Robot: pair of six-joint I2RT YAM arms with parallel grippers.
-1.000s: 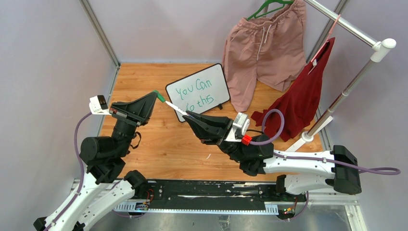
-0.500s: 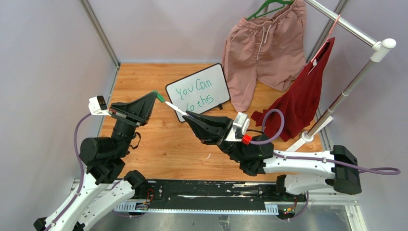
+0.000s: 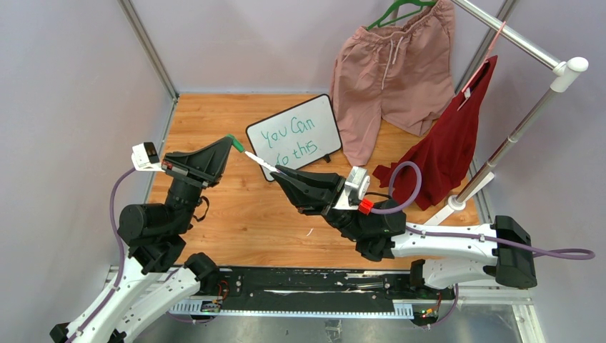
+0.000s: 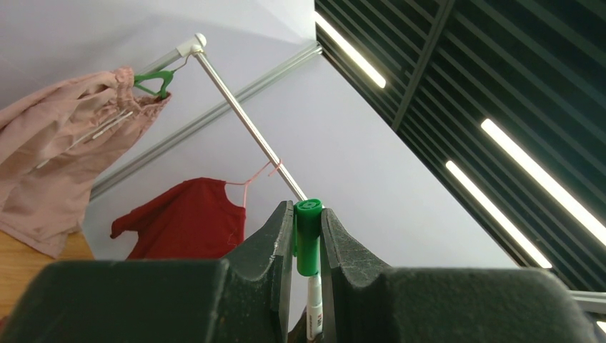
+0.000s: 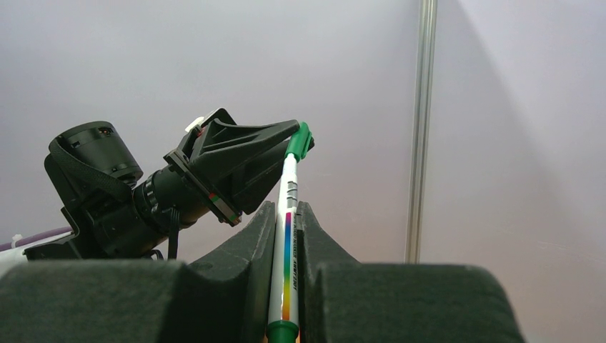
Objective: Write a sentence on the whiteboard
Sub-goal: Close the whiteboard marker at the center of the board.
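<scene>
The whiteboard stands tilted on the wooden table, with the green sentence "You Can do this" in two lines. My right gripper is shut on the white marker, just in front of the board's lower left corner. In the right wrist view the marker runs up between the fingers to the cap. My left gripper is shut on the green cap, which sits on the marker's end. In the left wrist view the cap is pinched between the fingers.
Pink shorts on a green hanger and a red top hang from a metal rail at the back right, its stand base on the table. Purple cables trail from both wrists. Walls close in on three sides.
My right gripper still holds the marker with its end inside the cap held by my left gripper. The left arm has stayed put.
</scene>
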